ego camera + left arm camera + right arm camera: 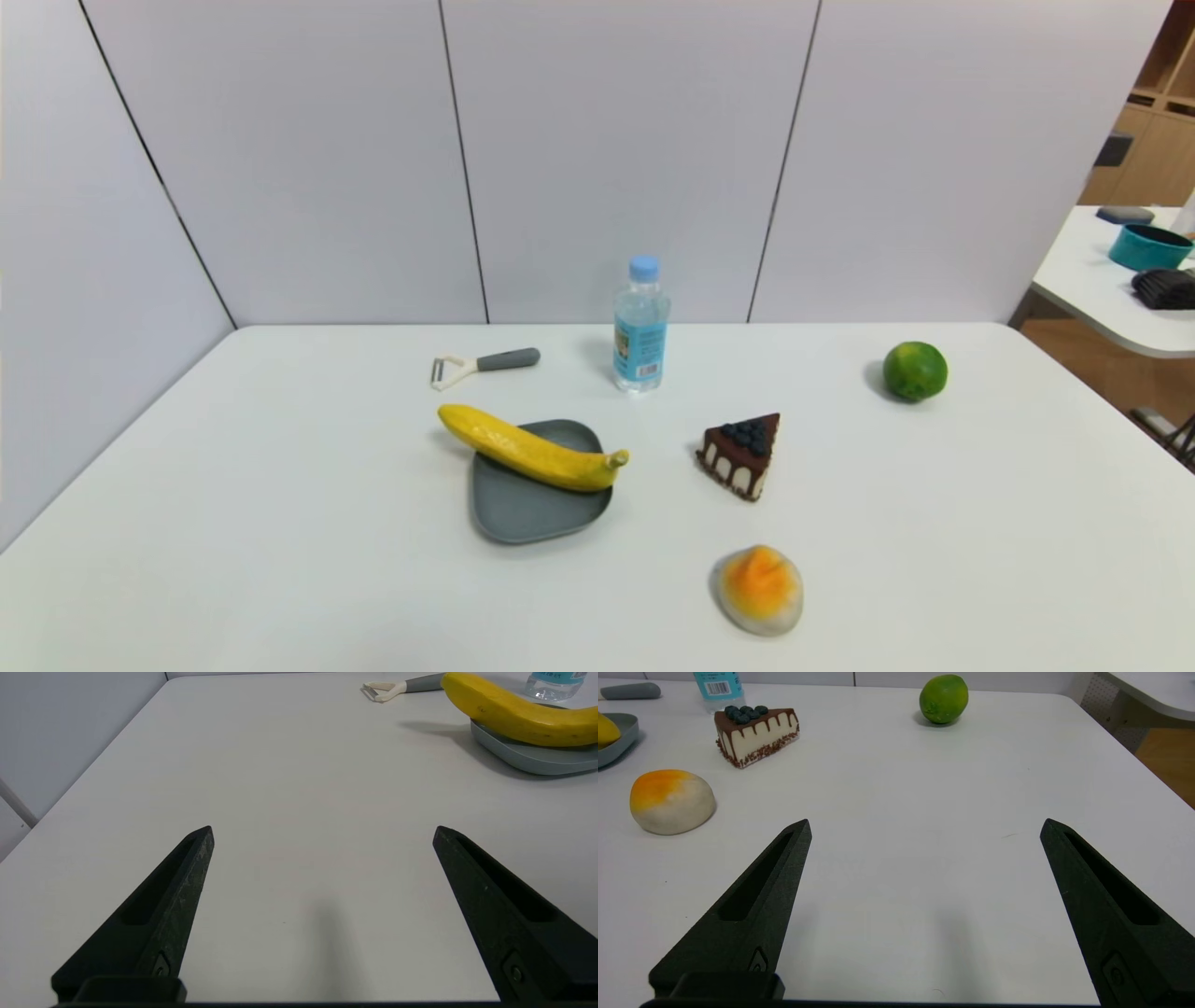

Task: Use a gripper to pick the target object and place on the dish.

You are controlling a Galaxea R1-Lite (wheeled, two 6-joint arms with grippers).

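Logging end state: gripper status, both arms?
Left gripper: open, empty, over bare table.
Right gripper: open, empty, over bare table.

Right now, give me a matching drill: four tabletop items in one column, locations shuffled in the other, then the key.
Items
1. long yellow banana
2. round green lime
3. clear plastic water bottle
4. grey-handled peeler

Places
A. far right of the table
B. lying across the grey-blue square dish
C. beyond the banana, left of the bottle
D. upright near the back wall

Pairs: 1-B, 2-A, 3-D, 4-C
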